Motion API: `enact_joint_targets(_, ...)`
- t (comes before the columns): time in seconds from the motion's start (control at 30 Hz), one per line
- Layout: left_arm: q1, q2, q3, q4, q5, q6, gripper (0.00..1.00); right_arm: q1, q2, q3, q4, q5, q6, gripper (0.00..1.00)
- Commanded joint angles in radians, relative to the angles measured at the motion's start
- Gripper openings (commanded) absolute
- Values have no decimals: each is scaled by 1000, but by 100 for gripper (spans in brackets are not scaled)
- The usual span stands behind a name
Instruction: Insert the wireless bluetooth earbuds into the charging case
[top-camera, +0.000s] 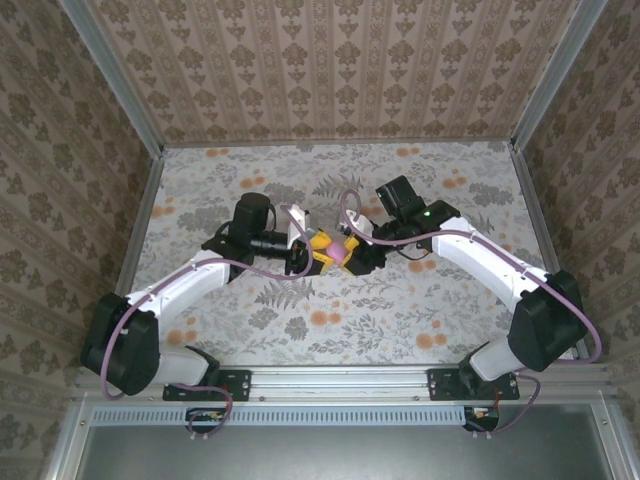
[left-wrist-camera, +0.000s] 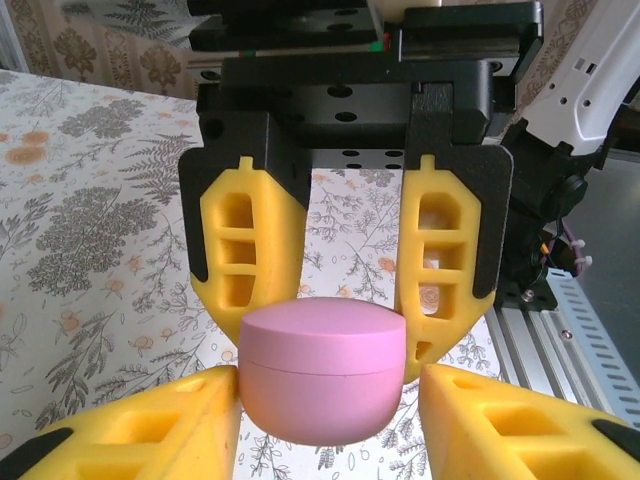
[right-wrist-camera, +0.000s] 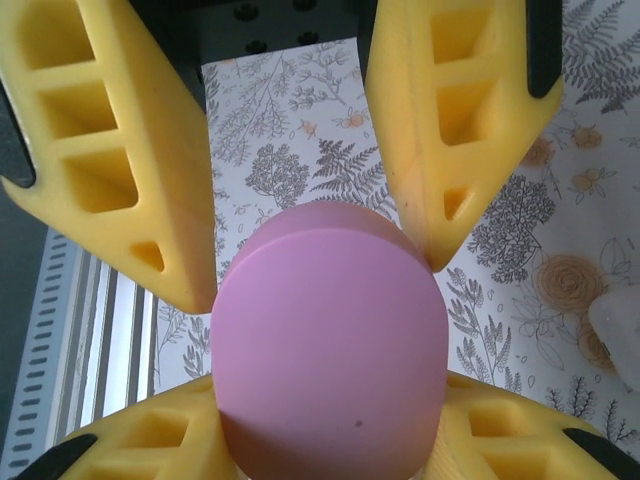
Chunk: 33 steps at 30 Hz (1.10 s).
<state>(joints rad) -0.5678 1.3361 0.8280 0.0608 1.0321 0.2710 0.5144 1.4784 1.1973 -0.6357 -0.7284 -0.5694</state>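
The charging case (left-wrist-camera: 322, 375) is a pink oval pebble with its lid down, held above the table between both grippers (top-camera: 339, 251). My right gripper (right-wrist-camera: 330, 425) is shut on it, both yellow fingers pressed against its sides. From the opposite side my left gripper (left-wrist-camera: 330, 405) straddles the case (right-wrist-camera: 330, 340). Its left finger (left-wrist-camera: 150, 425) touches the case. A narrow gap shows between the case and its right finger (left-wrist-camera: 500, 420), so it stands slightly open. In the top view the two grippers, left (top-camera: 318, 250) and right (top-camera: 356, 252), meet at mid-table. The earbuds are out of view.
A whitish rounded object (right-wrist-camera: 620, 335) lies on the floral table at the edge of the right wrist view; a white thing (top-camera: 295, 214) sits just behind the left gripper. The metal rail (left-wrist-camera: 570, 320) runs along the near table edge. Patterned walls (top-camera: 330, 70) enclose the table.
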Motion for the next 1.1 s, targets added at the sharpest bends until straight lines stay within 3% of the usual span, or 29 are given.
enact_joint_targets(0.0, -7, 13, 43, -36, 55, 25, 52, -8, -30, -2, 25, -3, 5, 40)
enact_joint_targets(1.07, -18, 26, 65, -67, 29, 38, 51, -7, -41, -5, 43, 25, 23, 40)
